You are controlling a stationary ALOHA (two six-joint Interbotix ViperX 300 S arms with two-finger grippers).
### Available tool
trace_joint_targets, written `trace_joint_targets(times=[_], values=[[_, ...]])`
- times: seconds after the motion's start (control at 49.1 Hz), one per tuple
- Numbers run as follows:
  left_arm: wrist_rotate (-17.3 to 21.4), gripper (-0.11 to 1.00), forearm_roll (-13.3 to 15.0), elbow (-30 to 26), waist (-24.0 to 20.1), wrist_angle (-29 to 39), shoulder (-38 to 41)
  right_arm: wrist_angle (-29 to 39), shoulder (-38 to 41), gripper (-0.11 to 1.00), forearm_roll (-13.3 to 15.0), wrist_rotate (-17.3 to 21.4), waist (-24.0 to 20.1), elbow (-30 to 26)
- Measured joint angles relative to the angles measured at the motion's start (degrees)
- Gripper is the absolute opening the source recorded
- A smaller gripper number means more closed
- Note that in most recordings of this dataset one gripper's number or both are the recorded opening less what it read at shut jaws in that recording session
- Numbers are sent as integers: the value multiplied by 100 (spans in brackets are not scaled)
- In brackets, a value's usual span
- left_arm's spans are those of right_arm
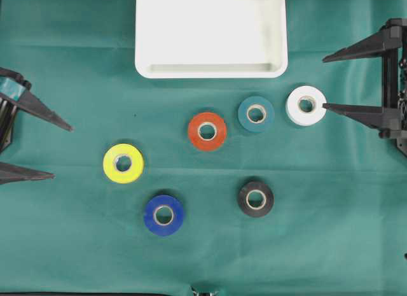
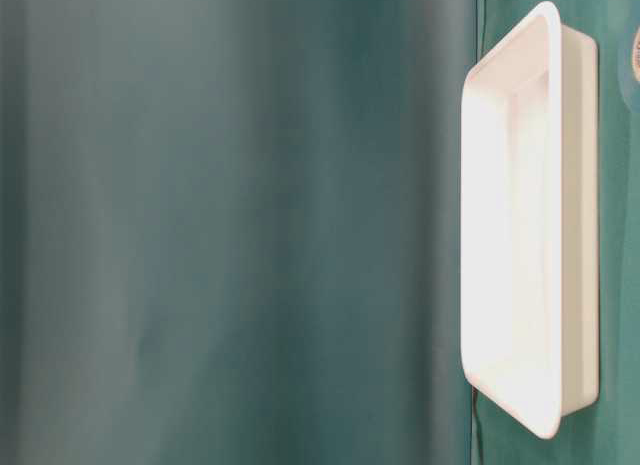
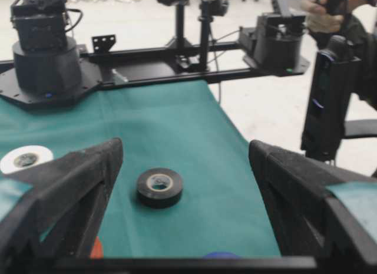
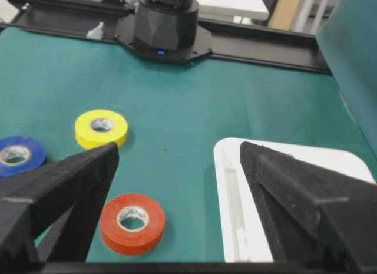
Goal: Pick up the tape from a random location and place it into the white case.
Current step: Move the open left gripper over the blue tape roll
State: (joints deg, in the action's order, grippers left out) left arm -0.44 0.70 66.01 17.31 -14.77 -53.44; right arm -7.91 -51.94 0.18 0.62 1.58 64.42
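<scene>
While both tools, left (image 1: 28,146) and right (image 1: 331,79), gape wide and empty, six tape rolls lie below the white case (image 1: 210,70); approach is starting, so next comes choosing one, perhaps the black roll (image 3: 159,187).

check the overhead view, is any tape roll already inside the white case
No, the white case holds nothing, and all six rolls lie on the green cloth below it.
</scene>
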Motion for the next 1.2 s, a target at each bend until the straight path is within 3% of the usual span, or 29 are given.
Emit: trace_joint_targets(times=[0.305, 0.815, 1.202], values=[[53, 99, 0, -501, -62, -387, 1037, 0, 0, 92, 0, 0, 0, 0], [492, 99, 0, -2136, 9, -229, 2962, 0, 0, 92, 0, 0, 0, 0], [527, 99, 0, -2654, 44, 193, 3357, 9, 9, 92, 0, 0, 0, 0]])
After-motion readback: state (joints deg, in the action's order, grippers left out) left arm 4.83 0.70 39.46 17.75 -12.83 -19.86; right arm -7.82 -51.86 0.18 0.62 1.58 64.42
